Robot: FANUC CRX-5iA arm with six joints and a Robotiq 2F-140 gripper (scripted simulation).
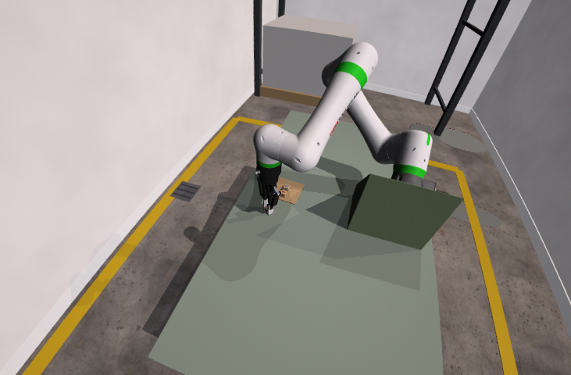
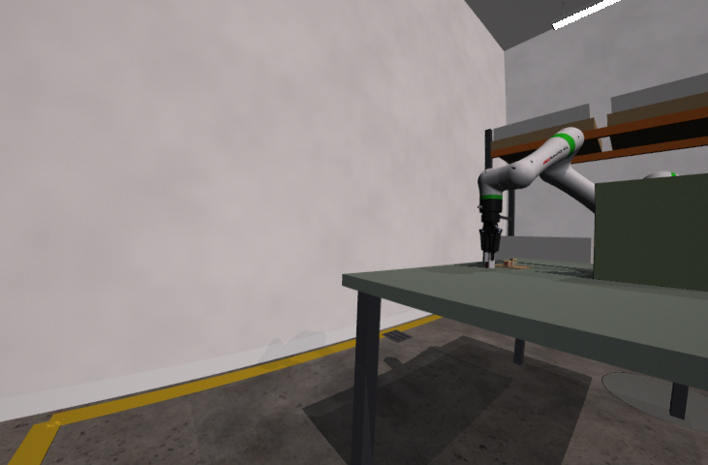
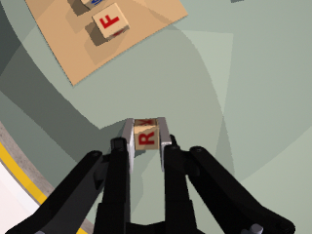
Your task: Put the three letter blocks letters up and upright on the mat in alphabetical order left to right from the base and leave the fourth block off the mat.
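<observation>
R block (image 3: 146, 137), off mat (image 3: 68, 58) (image 1: 296, 193) (image 2: 521, 267) | gripper (image 3: 146, 130) (image 1: 269, 209) (image 2: 489, 263) clamped on its opposite sides, a sound hold; likely light, stiff; smooth faces may slip if pinched high

White arm bent at the elbow, gripper (image 1: 269, 209) (image 2: 489, 263) (image 3: 146, 130) pointing down, fingers closed in.

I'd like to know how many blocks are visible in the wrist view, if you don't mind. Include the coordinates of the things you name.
3: the R block (image 3: 146, 139) (image 1: 266, 208) between the gripper's (image 1: 268, 209) (image 2: 489, 263) (image 3: 146, 128) fingers, the F block (image 3: 110, 20) on the mat (image 1: 297, 196) (image 2: 522, 267) (image 3: 63, 54), and a blue-lettered block (image 3: 91, 4) beside it, cut off. Others may be outside.
</observation>
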